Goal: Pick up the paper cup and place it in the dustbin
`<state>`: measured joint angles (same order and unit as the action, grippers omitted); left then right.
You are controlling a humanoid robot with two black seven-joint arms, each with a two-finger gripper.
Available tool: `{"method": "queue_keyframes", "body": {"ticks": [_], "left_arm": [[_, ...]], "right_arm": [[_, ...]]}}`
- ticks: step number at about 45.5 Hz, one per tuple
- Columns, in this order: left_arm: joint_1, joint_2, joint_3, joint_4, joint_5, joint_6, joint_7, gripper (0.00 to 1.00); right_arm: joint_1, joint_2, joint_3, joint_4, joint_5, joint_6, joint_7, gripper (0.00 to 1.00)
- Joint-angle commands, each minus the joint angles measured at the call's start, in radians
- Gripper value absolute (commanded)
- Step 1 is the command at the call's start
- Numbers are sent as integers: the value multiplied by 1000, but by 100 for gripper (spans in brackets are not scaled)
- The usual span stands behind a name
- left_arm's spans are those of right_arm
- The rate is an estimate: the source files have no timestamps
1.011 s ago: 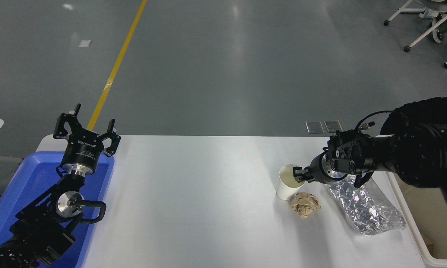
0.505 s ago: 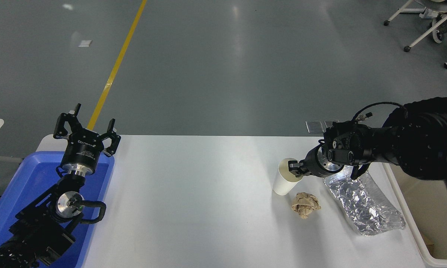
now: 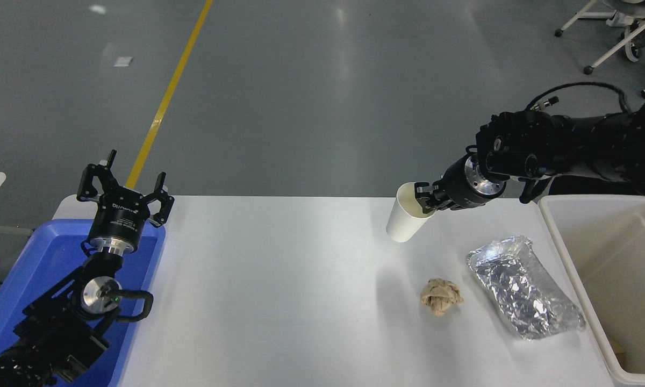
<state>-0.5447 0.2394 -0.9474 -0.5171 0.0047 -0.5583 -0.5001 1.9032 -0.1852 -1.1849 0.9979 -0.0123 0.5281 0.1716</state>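
Observation:
The white paper cup [image 3: 404,217] hangs in the air above the table's far right part, tilted with its mouth toward the arm. My right gripper [image 3: 424,198] is shut on the cup's rim, one finger inside the mouth. The cream-white dustbin [image 3: 568,243] stands at the table's right edge, to the right of the cup and lower in the picture. My left gripper [image 3: 123,184] stays open at the lower left, above the blue tub.
A crumpled brown paper ball [image 3: 441,296] and a crinkled silver foil tray [image 3: 524,294] lie on the white table [image 3: 279,290] under and right of the cup. A blue plastic tub [image 3: 37,258] sits at the left edge. Chair legs [image 3: 613,37] stand far back right.
My right gripper closed on the cup's rim, lifted it off the table and carried it up and away from the paper ball. The dustbin's inside came into view. The left arm has not moved.

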Motion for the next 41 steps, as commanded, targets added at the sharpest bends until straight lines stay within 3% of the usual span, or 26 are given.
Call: {"method": "queue_keyframes", "body": {"ticks": [1,27,41], "left_arm": [[0,0,1,0,0,0,0,98],[0,0,-1,0,0,0,0,98],[0,0,-1,0,0,0,-2,98]], "right_arm": [[172,-108,11,27,-1,101,0,0],[323,-132,-2,57,-14,158,-1,0],[200,-154,-82,-42,-28,44,-7,0]]}}
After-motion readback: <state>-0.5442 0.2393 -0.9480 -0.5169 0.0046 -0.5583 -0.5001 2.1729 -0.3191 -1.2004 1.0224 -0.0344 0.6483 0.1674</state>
